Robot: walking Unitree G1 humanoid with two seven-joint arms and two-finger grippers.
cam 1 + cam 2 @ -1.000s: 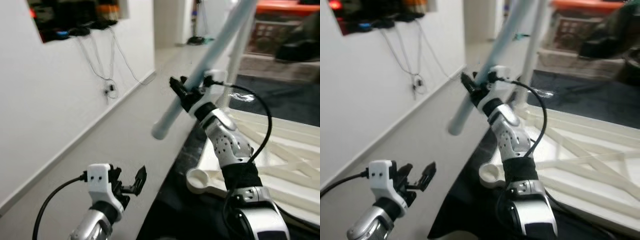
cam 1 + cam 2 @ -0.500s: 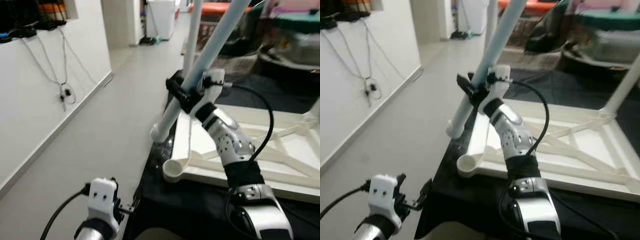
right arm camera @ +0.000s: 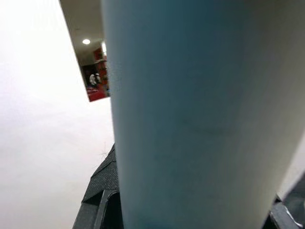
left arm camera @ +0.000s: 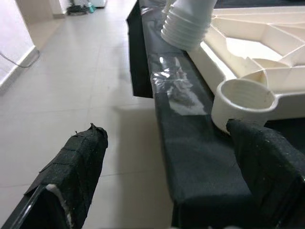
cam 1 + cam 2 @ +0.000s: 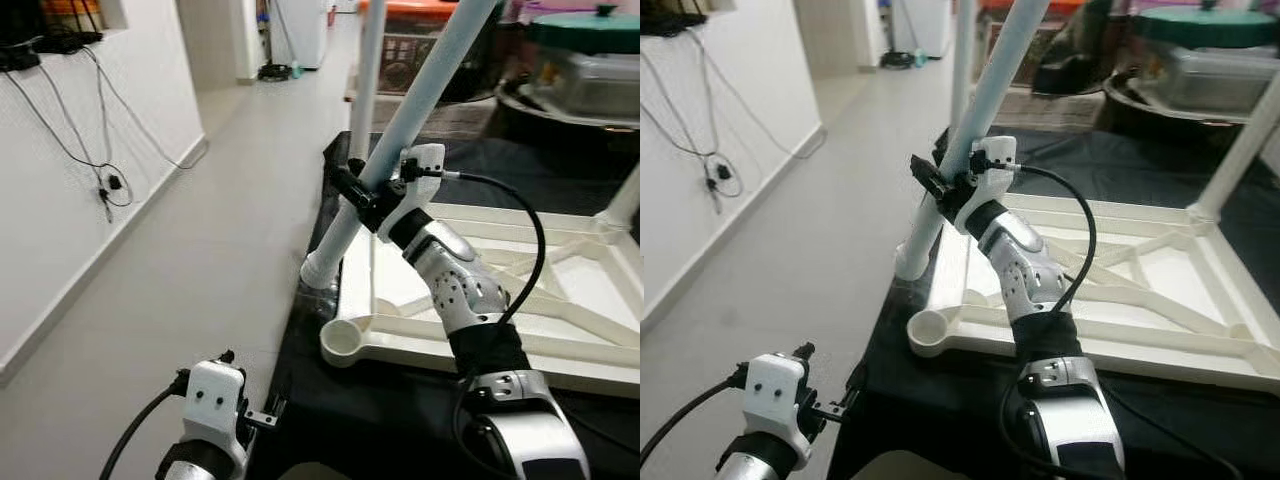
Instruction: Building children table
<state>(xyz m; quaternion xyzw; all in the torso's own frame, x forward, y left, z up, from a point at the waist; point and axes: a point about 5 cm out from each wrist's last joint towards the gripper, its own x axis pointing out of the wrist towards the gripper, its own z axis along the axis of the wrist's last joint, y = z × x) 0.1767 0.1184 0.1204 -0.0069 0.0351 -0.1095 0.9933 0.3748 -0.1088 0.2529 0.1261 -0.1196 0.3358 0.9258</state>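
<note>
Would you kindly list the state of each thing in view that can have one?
Table leg: tilted, held in the air, lower end near the empty socket.
Corner socket: empty.
Tabletop: upside down on the black surface, other legs already upright.
Right gripper: shut on the table leg.
Left gripper: open, empty, low.

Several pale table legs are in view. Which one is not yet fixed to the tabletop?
The slanted pale-blue leg gripped by the right pincer; its ribbed lower end hangs beside the tabletop's empty corner socket, while the others stand upright at corners.
</note>
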